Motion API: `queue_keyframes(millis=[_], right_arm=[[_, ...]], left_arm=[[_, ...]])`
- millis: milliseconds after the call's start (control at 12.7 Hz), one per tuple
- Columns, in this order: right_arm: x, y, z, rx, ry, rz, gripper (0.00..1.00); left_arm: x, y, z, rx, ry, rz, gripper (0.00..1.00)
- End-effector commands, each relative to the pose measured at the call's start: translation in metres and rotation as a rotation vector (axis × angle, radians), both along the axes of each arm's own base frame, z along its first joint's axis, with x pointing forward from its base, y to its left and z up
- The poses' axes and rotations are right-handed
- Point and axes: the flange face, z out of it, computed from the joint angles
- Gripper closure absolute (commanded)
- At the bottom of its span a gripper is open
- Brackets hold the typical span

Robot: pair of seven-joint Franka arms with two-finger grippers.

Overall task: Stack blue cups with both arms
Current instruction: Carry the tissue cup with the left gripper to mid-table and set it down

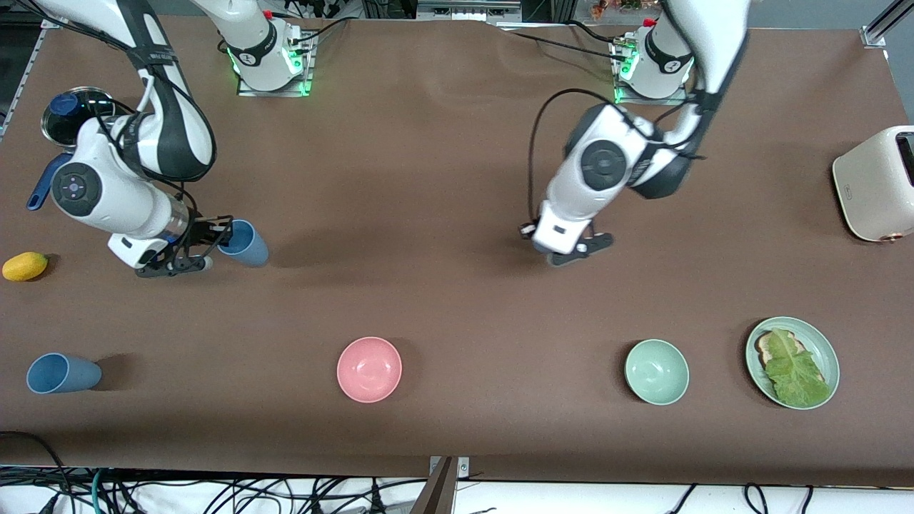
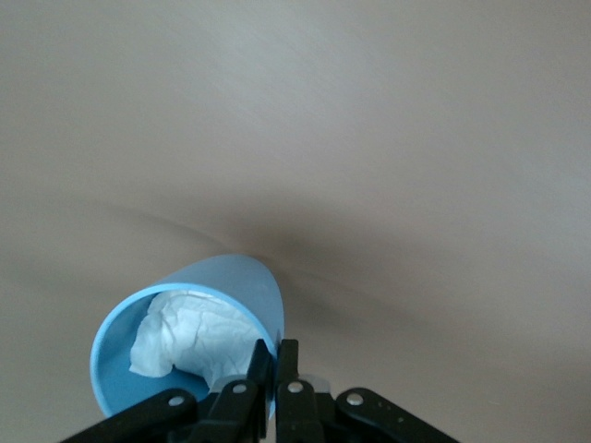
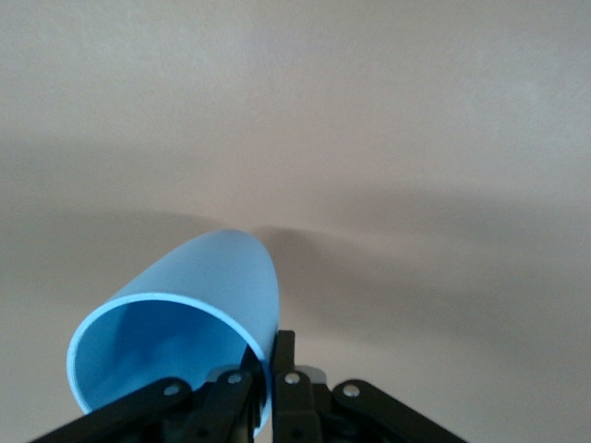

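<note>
Left hand (image 2: 275, 358) pinches rim of paper-stuffed blue cup (image 2: 217, 286), hidden in front view; right hand (image 3: 271, 355) pinches empty blue cup (image 1: 246, 244).

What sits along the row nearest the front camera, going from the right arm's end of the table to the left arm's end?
blue cup → pink bowl → pale green bowl → green plate carrying toast and a lettuce leaf
</note>
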Motion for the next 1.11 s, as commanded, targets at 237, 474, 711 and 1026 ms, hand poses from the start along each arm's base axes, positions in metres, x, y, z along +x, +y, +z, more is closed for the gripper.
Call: queue_keyframes(millis=[237,474,711,1026], right_arm=[[0.05,-0.014,0.09,0.004,0.034,0.048,1.0],[0.053,0.004,0.112,0.015,0.045,0.047,1.0],[0.052,0.054,0.122,-0.001,0.025,0.01,1.0],[0.031,0.156,0.124,-0.045,0.021,-0.086,1.0]], left_arm=[[0.015,-0.05,-0.039,0.012,-0.008,0.02,1.0],[0.034,-0.044,-0.018,0.001,-0.04,0.025,0.0],[0.066,0.001,0.031,0.065,-0.031,0.062,0.0],[0.091,0.045,0.08,0.097,0.029,0.057,0.0]])
